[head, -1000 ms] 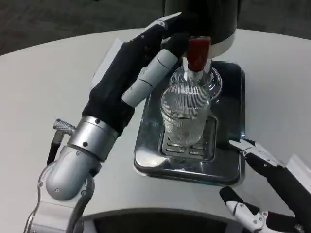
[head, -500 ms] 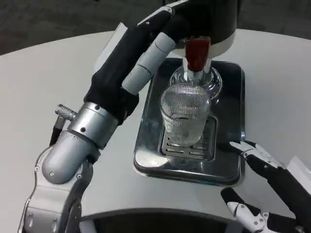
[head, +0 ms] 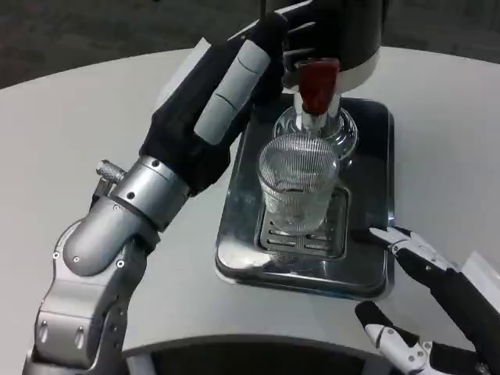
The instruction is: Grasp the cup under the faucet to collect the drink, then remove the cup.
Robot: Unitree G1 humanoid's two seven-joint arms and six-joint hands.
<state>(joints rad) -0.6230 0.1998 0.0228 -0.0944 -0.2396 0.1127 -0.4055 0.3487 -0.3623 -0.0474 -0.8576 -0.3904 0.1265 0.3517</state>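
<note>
Reaching up to the red faucet lever (head: 317, 83) of the dark, silver-rimmed drink dispenser (head: 344, 31): fingertips (head: 301, 31) of the left hand (head: 226, 94), laid against the dispenser body just above and left of the lever. Fingers long and close together, not curled round anything; whether actually pressing the lever, cannot tell. Behind them the black-and-white hand back, then the silver left forearm (head: 117, 234) slanting down to the picture's lower left.

Resting low at the right edge: the right hand (head: 437, 312), fingers (head: 406, 244) spread apart and holding nothing, one white tip just beside the front right corner of the shiny rectangular metal drip tray (head: 367, 273), another finger lower, near the table's edge.

Standing upright on the slotted grate (head: 301, 238) of that tray, directly beneath the spout: the clear ribbed glass cup (head: 297, 187), untouched by either hand. Liquid level inside too hard to judge through the ribbing. Just behind the cup, around the spout, a round clear glass fitting (head: 344, 133).

Carrying tray and dispenser: the round white table (head: 70, 133).
</note>
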